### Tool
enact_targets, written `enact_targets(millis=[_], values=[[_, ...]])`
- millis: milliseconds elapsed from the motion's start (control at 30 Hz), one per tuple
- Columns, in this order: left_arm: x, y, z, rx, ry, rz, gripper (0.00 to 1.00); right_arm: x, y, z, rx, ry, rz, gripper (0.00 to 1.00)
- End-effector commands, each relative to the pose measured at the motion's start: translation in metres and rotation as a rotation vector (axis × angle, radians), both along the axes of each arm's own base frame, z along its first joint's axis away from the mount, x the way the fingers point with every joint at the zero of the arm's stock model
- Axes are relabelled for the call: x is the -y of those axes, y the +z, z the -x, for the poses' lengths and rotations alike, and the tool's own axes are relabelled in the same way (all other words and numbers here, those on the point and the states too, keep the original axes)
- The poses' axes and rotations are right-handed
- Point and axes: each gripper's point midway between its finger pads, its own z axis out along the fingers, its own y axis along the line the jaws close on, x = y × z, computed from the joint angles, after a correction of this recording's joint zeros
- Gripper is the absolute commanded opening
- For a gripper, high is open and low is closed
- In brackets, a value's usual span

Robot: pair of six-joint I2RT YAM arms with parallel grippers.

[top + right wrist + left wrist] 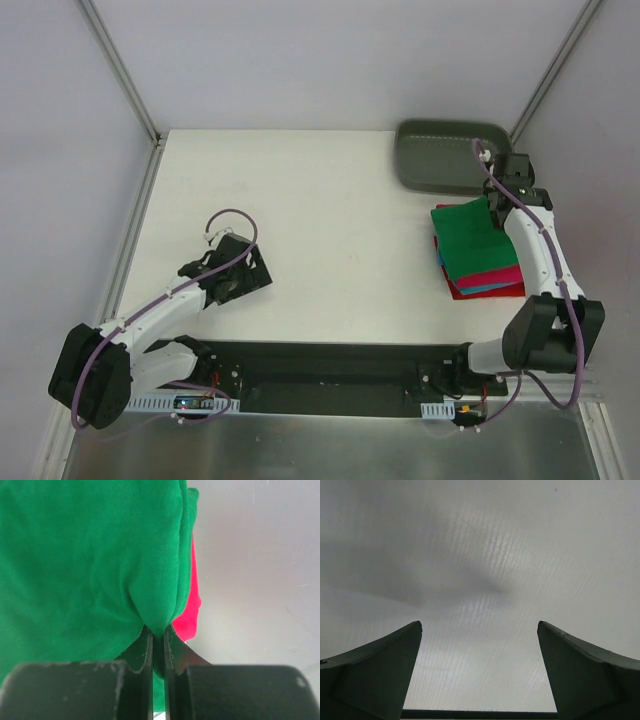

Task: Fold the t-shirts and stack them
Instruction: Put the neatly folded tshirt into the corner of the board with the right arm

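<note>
While the smooth white table (330, 200) is carrying a rounded grey plastic tray (440, 165) at its far right corner, a flat stack of soft folded t-shirts (490, 278) is lying just beside the tray's near edge, with the bright green t-shirt (468, 240) topping teal, crimson-pink and red layers. The right end effector (158, 632) is pinching a puckered fold of green cloth; the left end effector (480, 625) is gaping wide, holding nothing.

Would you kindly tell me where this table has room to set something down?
The table is bare from the left pincer across to the t-shirt stack, and along its far-left edge. The far-right corner is crowded: grey tray, and the right pincer gripping the green t-shirt.
</note>
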Motion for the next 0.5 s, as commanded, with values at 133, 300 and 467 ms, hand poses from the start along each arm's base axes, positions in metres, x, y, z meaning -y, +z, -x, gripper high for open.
enact_targets(millis=[133,300,467], values=[[-0.006,0.002,0.0,0.004,0.015,0.011,0.99,0.034,-0.012,-0.02,0.044,-0.077,0.032,0.0],[-0.008,0.001,0.0,0.0,0.021,0.012,0.99,0.038,-0.023,-0.02,0.013,-0.075,-0.011,0.03],[-0.011,0.002,-0.001,0.007,0.026,0.017,0.99,0.045,-0.03,-0.018,-0.025,-0.093,-0.019,0.04]])
